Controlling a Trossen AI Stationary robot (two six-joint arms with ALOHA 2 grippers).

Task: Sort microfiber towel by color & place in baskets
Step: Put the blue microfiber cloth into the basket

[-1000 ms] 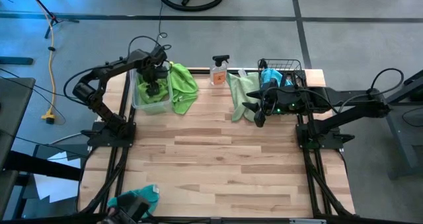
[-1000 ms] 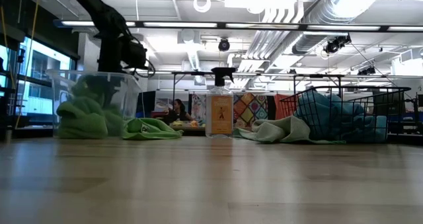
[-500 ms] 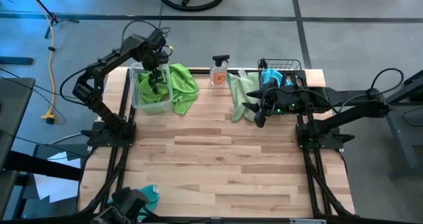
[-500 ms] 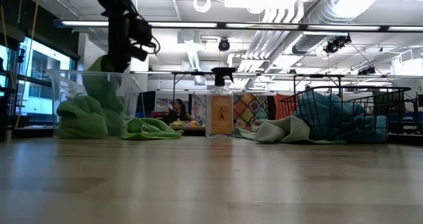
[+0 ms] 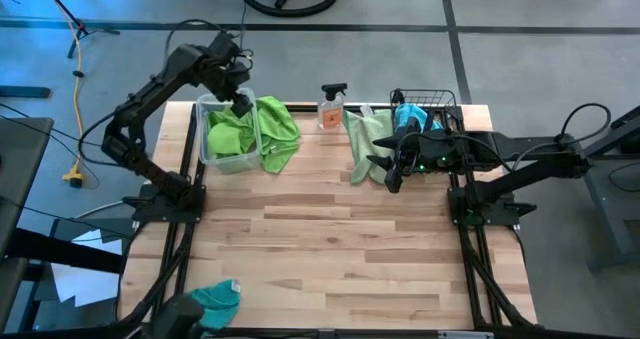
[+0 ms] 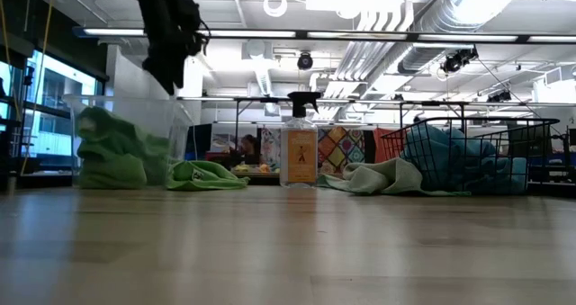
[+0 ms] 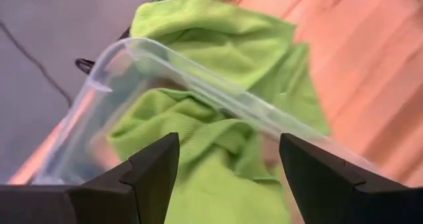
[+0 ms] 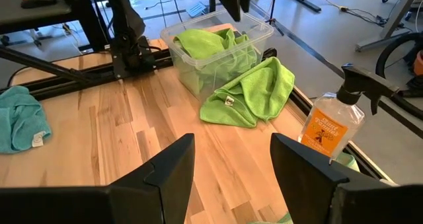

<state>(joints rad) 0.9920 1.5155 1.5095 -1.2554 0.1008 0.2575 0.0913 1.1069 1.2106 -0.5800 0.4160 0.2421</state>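
Observation:
Lime green towels [image 5: 228, 134] lie heaped in the clear tub [image 5: 203, 129] at the table's far left. Another green towel [image 5: 278, 134] lies against the tub's right side on the table. My left gripper [image 5: 240, 97] hangs open above the tub, pointing steeply down; in its wrist view the left gripper [image 7: 228, 178] has nothing between its fingers. Blue towels [image 5: 408, 114] fill the black wire basket [image 5: 440, 101] at the far right. A pale green towel [image 5: 365, 139] lies left of that basket. My right gripper [image 5: 392, 174] is raised beside it, open and empty.
A clear spray bottle [image 5: 331, 106] with a black trigger stands at the far edge between the tub and the basket. A teal towel [image 5: 215, 297] lies at the near left corner. The wooden table's middle [image 5: 330, 239] is bare.
My left gripper has risen straight up out of the clear tub and rolled at the wrist. The green towel under it stood taller half a second ago and has sunk back into the tub.

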